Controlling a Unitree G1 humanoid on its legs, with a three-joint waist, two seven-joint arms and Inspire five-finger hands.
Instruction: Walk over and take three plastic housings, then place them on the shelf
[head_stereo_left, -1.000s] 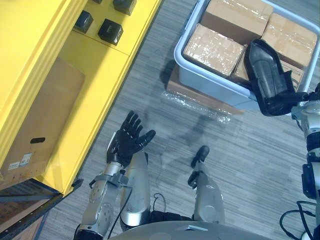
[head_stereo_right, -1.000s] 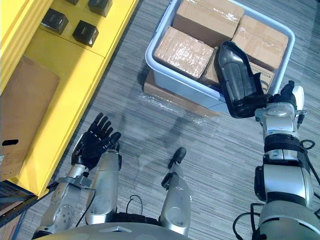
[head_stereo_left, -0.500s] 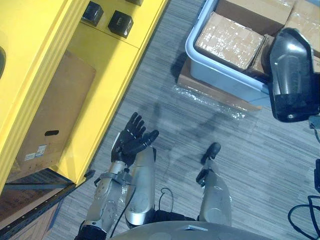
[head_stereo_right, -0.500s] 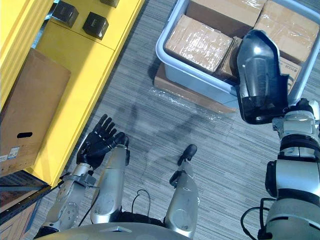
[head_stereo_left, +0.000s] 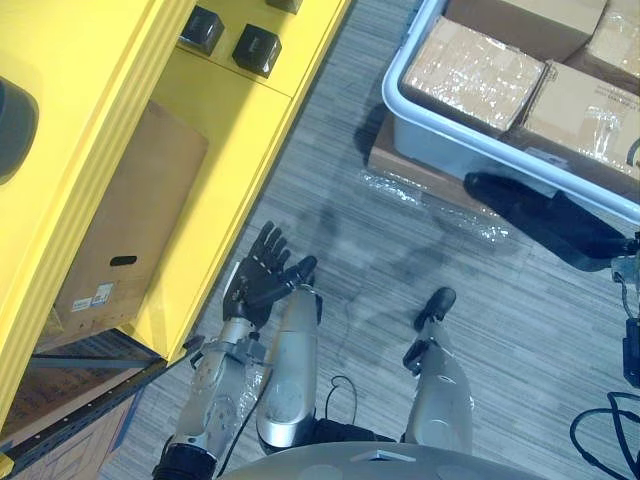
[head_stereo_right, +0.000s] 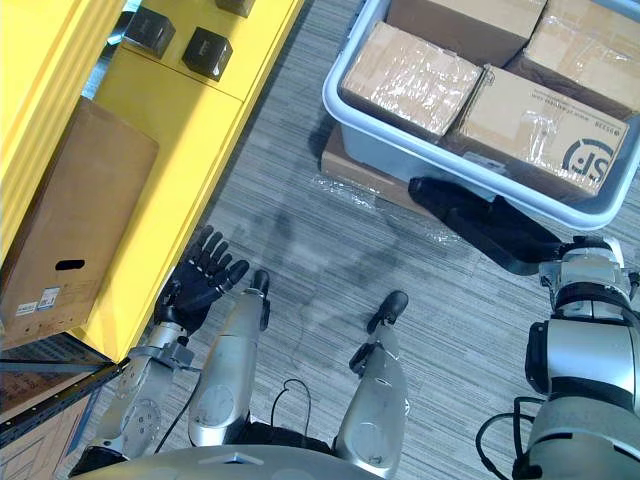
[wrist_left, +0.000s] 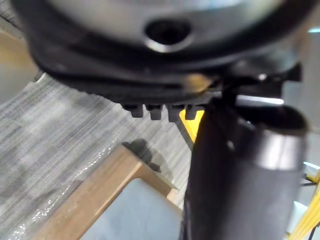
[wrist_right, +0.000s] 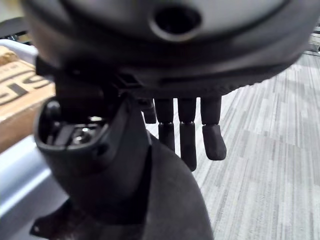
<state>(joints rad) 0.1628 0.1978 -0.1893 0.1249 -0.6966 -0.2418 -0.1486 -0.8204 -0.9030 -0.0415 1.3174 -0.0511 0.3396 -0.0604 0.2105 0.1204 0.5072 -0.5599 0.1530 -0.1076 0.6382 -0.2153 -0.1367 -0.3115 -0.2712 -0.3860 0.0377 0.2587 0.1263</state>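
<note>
Right hand (wrist_right: 187, 132) fingers clamp housing (head_stereo_right: 490, 225) below bin (head_stereo_right: 390, 150) rim, lower right; left hand (head_stereo_left: 262, 282) fingers wide by shelf (head_stereo_right: 170, 150) edge.

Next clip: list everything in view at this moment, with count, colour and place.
shelf: one, yellow, on the robot's left.
small boxes: three, black, on a shelf level; one is cut by the view's edge.
cardboard box: one, brown, on a lower shelf level.
bin: one, pale grey-blue, ahead on the right.
board: one, brown, under the bin.
cartons: four in view, brown, film-wrapped, inside the bin.
plastic housing: one, black, in front of the bin, carried.
left hand: open, empty, beside the shelf.
right hand: holding the plastic housing.
</note>
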